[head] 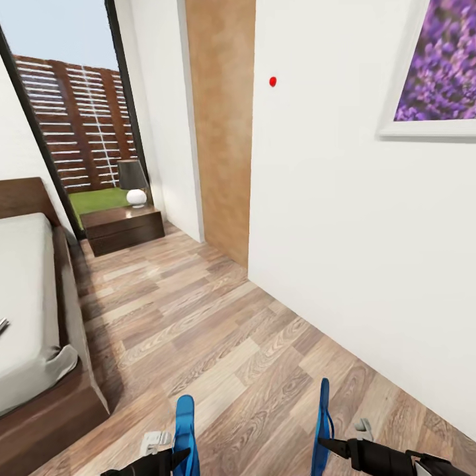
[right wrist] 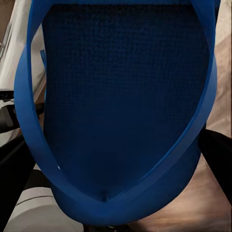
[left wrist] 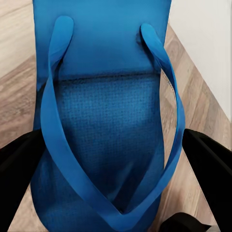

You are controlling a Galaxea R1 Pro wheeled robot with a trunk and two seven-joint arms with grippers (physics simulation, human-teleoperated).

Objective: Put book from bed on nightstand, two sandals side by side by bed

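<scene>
At the bottom of the head view I hold two bright blue sandals upright over the wood floor. My left gripper (head: 180, 455) is shut on one sandal (head: 185, 416), and my right gripper (head: 325, 444) is shut on the other sandal (head: 323, 410). In the left wrist view the black fingers (left wrist: 14, 169) flank the strapped sandal (left wrist: 106, 63). The right wrist view has the second sandal (right wrist: 121, 72) close up. The bed (head: 26, 297) lies at the left, with a nightstand (head: 125, 228) beyond it. A thin sliver (head: 2, 325) on the mattress edge may be the book; I cannot tell.
A lamp (head: 132, 178) with a dark shade stands on the nightstand by a tall window. A white wall (head: 344, 251) with a purple flower picture (head: 439, 66) runs along the right. A brown door panel (head: 221, 125) stands at the back. Plank floor (head: 198, 317) lies between bed and wall.
</scene>
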